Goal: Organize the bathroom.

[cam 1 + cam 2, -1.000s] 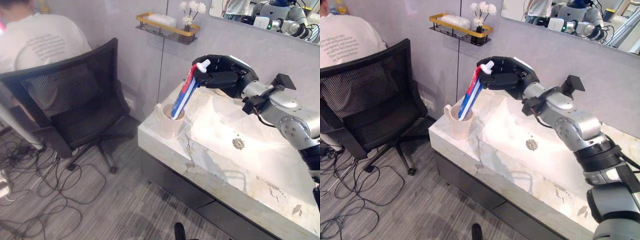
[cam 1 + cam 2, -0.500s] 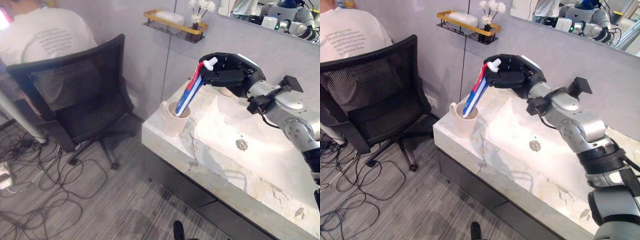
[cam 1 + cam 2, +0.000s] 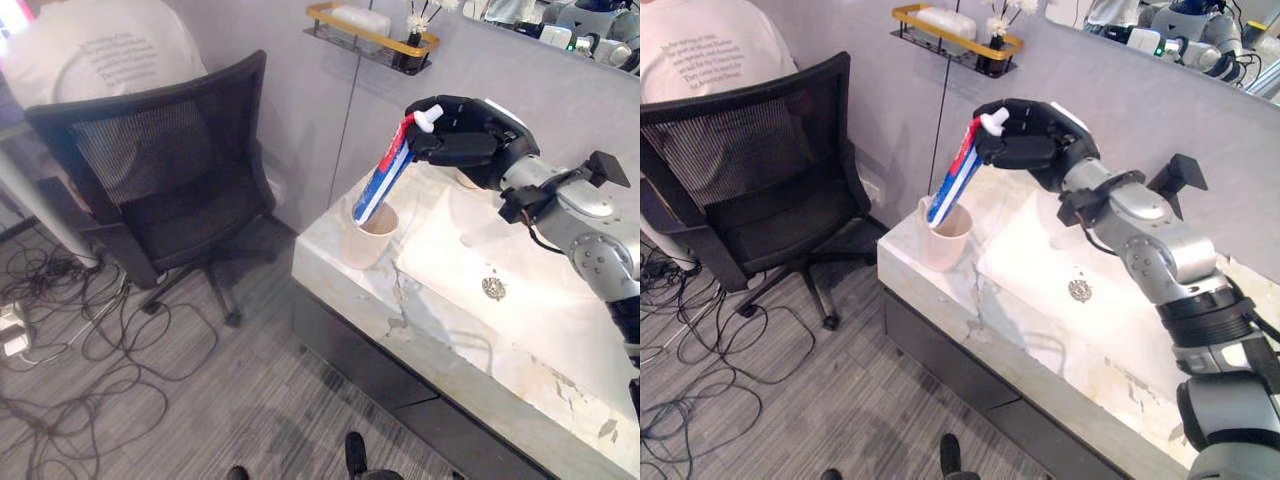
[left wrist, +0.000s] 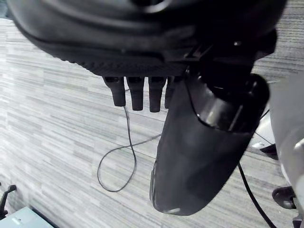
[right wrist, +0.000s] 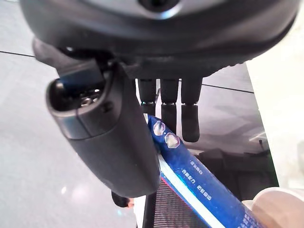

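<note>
Over cup [image 3: 371, 236], toothpaste tube [image 3: 385, 180], right robot hand [image 3: 470, 145] gripping

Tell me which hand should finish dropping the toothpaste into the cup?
Right. The right hand already pinches the toothpaste tube near its white cap, and the tube's lower end is just above the cup on the counter's corner. The left hand hangs over the floor, away from the sink.

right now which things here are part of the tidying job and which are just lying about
In the job: toothpaste tube, pinched by the right robot hand, its lower end just above the cup on the sink counter.

Just about: office chair, wall shelf, floor cables.
</note>
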You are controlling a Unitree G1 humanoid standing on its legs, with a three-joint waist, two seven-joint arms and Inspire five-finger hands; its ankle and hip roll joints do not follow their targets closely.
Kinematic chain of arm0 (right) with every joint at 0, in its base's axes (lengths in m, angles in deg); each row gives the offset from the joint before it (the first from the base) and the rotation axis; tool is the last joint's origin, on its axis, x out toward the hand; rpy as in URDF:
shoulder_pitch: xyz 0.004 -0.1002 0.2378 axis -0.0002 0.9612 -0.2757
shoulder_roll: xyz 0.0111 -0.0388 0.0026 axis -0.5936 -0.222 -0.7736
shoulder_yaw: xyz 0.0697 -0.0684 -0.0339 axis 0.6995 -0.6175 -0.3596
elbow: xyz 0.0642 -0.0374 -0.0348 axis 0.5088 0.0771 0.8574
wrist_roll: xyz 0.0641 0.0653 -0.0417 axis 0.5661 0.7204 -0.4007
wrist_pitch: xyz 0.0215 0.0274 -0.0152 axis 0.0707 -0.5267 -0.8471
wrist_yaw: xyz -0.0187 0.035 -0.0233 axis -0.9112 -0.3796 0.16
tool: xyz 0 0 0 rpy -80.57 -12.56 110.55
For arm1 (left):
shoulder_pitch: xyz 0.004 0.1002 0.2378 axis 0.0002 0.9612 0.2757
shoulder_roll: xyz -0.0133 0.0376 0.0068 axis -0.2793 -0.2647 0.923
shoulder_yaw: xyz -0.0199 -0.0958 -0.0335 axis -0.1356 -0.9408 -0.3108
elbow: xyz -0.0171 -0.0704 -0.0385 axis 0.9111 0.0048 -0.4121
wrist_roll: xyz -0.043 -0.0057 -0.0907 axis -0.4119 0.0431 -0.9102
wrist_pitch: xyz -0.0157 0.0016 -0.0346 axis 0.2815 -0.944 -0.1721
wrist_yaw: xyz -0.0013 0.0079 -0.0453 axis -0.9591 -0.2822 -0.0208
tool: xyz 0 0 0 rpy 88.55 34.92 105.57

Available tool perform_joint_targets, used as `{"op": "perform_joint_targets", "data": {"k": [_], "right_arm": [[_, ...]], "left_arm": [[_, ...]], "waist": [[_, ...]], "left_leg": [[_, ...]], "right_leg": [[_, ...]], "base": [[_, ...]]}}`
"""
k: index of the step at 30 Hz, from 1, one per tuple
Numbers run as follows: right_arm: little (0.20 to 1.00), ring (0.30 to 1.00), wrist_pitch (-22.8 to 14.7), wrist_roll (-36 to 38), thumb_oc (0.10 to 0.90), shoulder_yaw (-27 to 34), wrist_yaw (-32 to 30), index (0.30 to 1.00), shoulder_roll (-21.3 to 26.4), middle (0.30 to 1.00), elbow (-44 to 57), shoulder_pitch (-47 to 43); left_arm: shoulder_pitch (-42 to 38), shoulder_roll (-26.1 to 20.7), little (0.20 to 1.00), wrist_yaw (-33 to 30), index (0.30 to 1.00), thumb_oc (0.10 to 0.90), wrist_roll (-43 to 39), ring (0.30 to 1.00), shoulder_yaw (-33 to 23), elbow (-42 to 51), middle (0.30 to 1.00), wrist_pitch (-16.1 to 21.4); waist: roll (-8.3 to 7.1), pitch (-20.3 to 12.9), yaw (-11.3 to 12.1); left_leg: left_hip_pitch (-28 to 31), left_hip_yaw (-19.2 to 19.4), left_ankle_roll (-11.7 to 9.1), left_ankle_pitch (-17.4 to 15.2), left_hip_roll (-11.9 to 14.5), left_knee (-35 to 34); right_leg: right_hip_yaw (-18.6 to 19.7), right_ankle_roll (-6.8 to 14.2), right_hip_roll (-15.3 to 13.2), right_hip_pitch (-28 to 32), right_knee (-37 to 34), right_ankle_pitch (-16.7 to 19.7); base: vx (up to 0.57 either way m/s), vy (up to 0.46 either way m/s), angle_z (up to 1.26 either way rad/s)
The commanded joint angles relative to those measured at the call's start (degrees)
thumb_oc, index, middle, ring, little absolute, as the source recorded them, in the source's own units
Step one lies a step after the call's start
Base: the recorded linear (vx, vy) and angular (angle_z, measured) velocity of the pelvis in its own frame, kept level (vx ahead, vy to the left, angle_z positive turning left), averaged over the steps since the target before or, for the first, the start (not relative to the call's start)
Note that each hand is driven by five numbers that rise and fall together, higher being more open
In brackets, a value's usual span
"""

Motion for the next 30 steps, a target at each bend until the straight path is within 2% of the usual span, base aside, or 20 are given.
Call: {"op": "perform_joint_targets", "data": {"k": [1, 18, 30], "right_arm": [[0.300, 0.300, -9.53, -0.45, 0.400, 10.19, -0.62, 0.300, -2.78, 0.300, 3.95, -3.83], [0.300, 0.300, -11.44, 0.07, 0.400, 12.30, -1.49, 0.300, -1.33, 0.300, 4.20, -2.89], [0.300, 0.300, -10.79, 1.17, 0.400, 14.06, -0.51, 0.300, 0.45, 0.300, 4.23, -1.86]], "left_arm": [[3.04, -3.80, 0.900, 0.29, 0.900, 0.800, 1.57, 0.900, 0.13, -5.10, 0.900, -1.98], [3.87, -3.88, 0.900, 0.55, 0.900, 0.800, 1.44, 0.900, -0.29, -4.28, 0.900, -3.54], [4.39, -3.07, 0.900, 0.15, 0.900, 0.800, 0.44, 0.900, 0.02, -3.59, 0.900, -4.50]], "waist": [[-1.72, -1.85, 0.76], [-1.85, -2.31, 0.08], [-1.80, -3.31, -0.42]], "left_leg": [[2.60, -2.83, 0.62, -2.11, -0.27, 1.26], [2.70, -2.05, 0.31, -1.78, 0.22, 1.00], [2.73, -1.54, 0.04, -1.45, 0.65, 0.78]], "right_leg": [[4.55, 4.50, -1.93, 0.04, 6.42, -5.83], [4.23, 4.59, -1.69, 0.40, 5.78, -5.59], [4.24, 4.53, -1.67, 0.58, 5.58, -5.76]], "base": [[0.00, 0.000, 0.00], [0.00, -0.012, -0.01], [0.00, 0.000, 0.00]]}}
